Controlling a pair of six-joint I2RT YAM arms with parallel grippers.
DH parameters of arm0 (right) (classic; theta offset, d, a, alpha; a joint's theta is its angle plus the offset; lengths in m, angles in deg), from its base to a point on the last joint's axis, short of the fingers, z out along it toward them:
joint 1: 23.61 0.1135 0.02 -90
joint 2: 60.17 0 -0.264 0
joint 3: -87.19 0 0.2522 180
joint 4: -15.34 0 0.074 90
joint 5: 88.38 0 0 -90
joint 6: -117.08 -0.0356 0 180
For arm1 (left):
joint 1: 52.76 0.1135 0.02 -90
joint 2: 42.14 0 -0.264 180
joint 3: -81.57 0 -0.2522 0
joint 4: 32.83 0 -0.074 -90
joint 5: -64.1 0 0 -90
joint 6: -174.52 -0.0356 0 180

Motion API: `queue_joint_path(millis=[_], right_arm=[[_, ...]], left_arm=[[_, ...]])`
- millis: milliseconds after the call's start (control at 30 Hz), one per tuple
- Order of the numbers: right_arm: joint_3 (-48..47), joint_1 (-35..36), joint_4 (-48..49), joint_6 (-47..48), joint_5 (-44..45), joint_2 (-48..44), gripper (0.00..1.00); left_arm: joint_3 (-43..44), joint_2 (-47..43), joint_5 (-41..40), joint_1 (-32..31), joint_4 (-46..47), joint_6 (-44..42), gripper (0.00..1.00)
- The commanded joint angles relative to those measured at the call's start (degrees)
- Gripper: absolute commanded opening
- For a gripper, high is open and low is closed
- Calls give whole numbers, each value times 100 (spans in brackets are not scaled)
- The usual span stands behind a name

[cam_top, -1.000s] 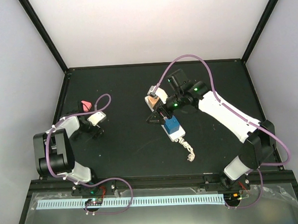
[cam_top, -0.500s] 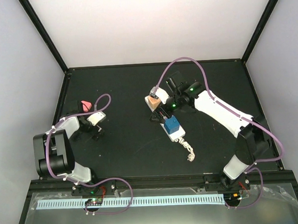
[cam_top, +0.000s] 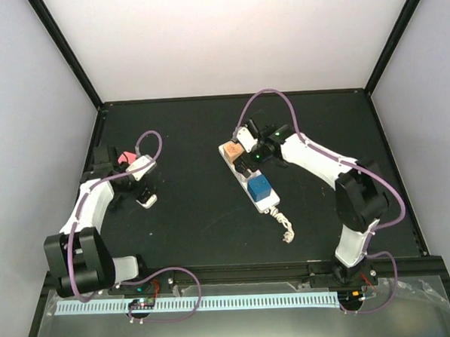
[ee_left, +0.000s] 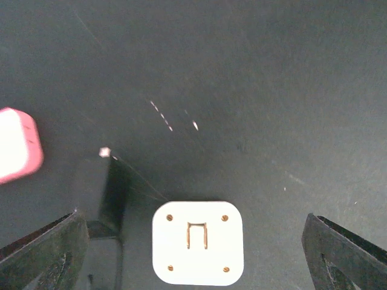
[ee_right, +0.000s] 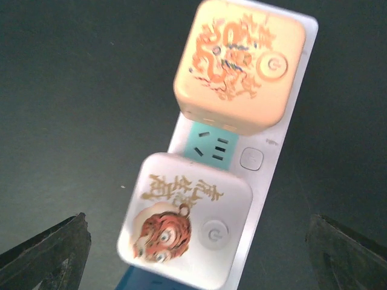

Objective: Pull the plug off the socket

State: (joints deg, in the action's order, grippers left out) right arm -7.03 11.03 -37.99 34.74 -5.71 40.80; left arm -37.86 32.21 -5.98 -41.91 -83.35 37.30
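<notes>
1. Right arm, change: compared with the top views of a second and half a second back, the elbow has folded in toward the base. The wrist has swung round toward the far end of the strip. The right gripper [cam_top: 246, 160] now hangs over the socket [ee_right: 269, 175], camera looking straight down.
2. Meaning for the task: nothing is off yet. The orange plug [ee_right: 239, 65], the white tiger plug [ee_right: 185, 228] and the blue plug [cam_top: 260, 188] all sit seated in the strip. A teal outlet face [ee_right: 210, 147] is bare between the first two. The tiger plug lies centred between the fingers, so we judge this to be a lining-up step, with that plug the likely target.
3. Left arm, change: it has unfolded from its tucked pose and reaches out over the left side of the table [cam_top: 185, 125].
4. Left arm, now: a white cube adapter [ee_left: 198, 243] lies face-up below the left gripper [cam_top: 141, 189], with a pink adapter [ee_left: 18, 145] near it. Both are well apart from the socket. We cannot tell whether this cube was just let go; the earlier top views hide it.
5. Tool state: right fingers [ee_right: 51, 251] are spread wide, touching nothing. Left fingers [ee_left: 48, 254] are equally wide, with the cube loose between them and not gripped.
6. Socket position: it lies diagonally at mid-table, right of centre, with the orange end far-left. The bundled cord [cam_top: 286, 230] trails toward the near edge.
</notes>
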Motion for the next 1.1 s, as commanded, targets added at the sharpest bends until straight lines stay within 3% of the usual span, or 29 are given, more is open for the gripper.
queue_joint_path(millis=[0, 267, 733, 1067], right_arm=[[-83, 1, 223, -62, 292, 317, 99], [43, 28, 433, -16, 274, 624, 89], [625, 303, 939, 96, 116, 468, 60], [637, 821, 1145, 54, -234, 387, 56]], left_arm=[[519, -410, 485, -62, -341, 393, 99], [706, -720, 872, -322, -392, 825, 99], [596, -950, 1458, -834, 363, 1777, 93], [32, -1013, 1033, -1830, 1456, 2403, 93]])
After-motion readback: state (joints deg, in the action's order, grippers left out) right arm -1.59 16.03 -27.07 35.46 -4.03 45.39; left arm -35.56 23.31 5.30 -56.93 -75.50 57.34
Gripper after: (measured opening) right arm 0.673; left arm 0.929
